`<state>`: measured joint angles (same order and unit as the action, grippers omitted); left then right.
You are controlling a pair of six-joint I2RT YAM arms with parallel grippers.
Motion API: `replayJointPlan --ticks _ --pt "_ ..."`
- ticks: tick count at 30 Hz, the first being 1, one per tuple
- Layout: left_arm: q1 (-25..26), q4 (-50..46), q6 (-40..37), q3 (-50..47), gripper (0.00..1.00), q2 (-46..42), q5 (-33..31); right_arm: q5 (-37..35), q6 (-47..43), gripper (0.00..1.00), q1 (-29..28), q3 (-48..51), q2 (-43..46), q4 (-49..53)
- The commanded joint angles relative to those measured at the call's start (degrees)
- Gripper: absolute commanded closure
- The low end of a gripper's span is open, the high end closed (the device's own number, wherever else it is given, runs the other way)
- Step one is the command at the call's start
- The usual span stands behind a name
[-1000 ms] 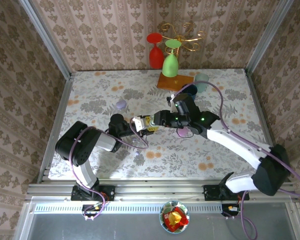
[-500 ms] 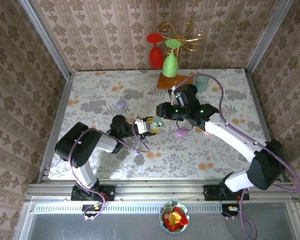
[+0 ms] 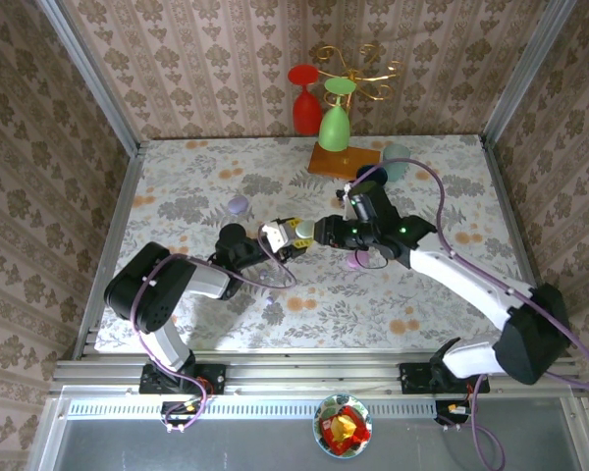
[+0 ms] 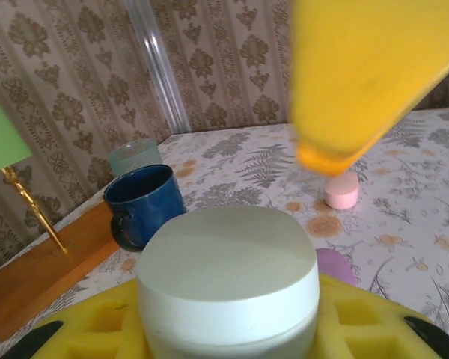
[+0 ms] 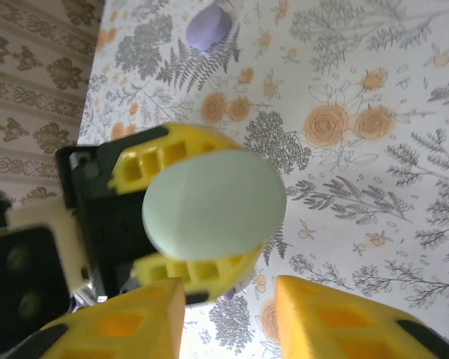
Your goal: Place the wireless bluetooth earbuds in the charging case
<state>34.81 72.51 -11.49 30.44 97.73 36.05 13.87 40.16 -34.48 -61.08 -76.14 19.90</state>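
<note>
The left gripper [image 3: 286,236] is clamped on the pale mint charging case [image 5: 213,206] at centre frame. The case's broad face is turned to the right wrist camera, its long axis left to right (slightly tilted). The right gripper [image 5: 230,290], fingers apart, hangs just below. A purple pebble [image 5: 208,26] lies at the upper edge.

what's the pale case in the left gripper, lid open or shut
Shut. The pale green case shows a smooth unbroken dome with only a thin seam low down, clamped in the left gripper.
</note>
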Motion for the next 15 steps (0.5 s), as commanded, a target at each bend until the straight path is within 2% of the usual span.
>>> replayJointPlan --ticks 1,7,10,15 --pt "0.28 1.97 5.68 2.16 0.79 -1.75 -1.65 0.89 2.24 0.53 1.53 3.64 5.50 -4.30" --pt "1.06 1.98 13.22 4.05 0.79 -2.89 0.42 15.90 17.55 0.29 6.53 13.38 7.18 -26.30" --pt "1.93 1.98 14.68 4.41 0.79 -3.68 2.28 20.65 23.10 0.26 7.40 14.75 5.06 -33.35" --pt "3.43 1.97 16.87 4.98 0.79 -4.82 2.75 23.93 27.66 0.27 8.00 15.74 1.43 -41.08"
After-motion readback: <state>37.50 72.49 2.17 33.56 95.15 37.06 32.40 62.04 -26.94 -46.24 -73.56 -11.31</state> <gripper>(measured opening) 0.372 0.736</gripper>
